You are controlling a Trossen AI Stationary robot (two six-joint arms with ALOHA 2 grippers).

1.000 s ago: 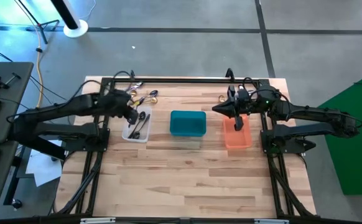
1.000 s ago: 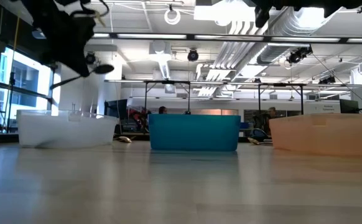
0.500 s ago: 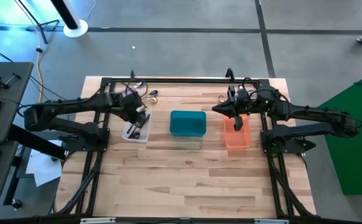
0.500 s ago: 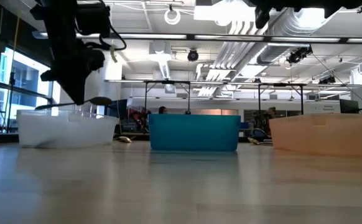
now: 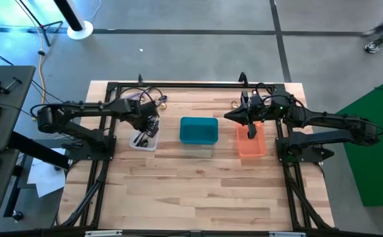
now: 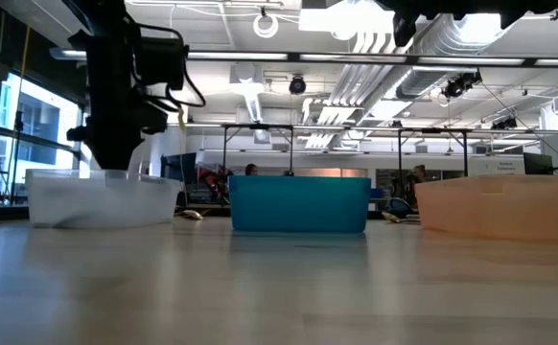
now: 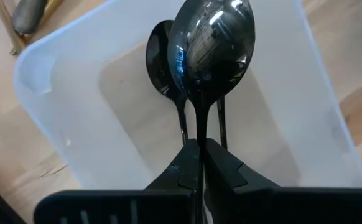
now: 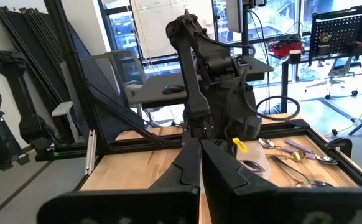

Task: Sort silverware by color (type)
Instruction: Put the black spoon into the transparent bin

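Observation:
My left gripper (image 7: 201, 146) reaches down into the clear bin (image 5: 139, 141) at the table's left, shut on a dark spoon (image 7: 213, 43). Another dark spoon (image 7: 161, 59) lies flat on the bin's floor beneath it. The low view shows the left arm (image 6: 126, 96) above the clear bin (image 6: 102, 196), whose wall hides the spoon. Loose silver and gold utensils (image 5: 157, 101) lie on the table just beyond the bin. My right gripper (image 5: 251, 128) waits shut above the orange bin (image 5: 251, 143), holding nothing. My left gripper pinches the dark spoon's handle (image 7: 201, 127) between its two fingers, coming from above and pointing down into the clear bin. The handle runs along the fingers, and the bowl sticks out ahead of them over the bin's floor. Whether the bowl touches the floor, I cannot tell.
A teal bin (image 5: 199, 130) stands between the clear and orange bins, all in a row in the table's far half. A dark frame rail (image 5: 191, 84) runs along the far edge. The near half of the wooden table (image 5: 191, 191) is bare.
My left gripper has moved a little toward the table's right and then down, from above the clear bin into it, carrying the dark spoon. The spoon, once level and high in the low view, has dropped behind the bin's wall.

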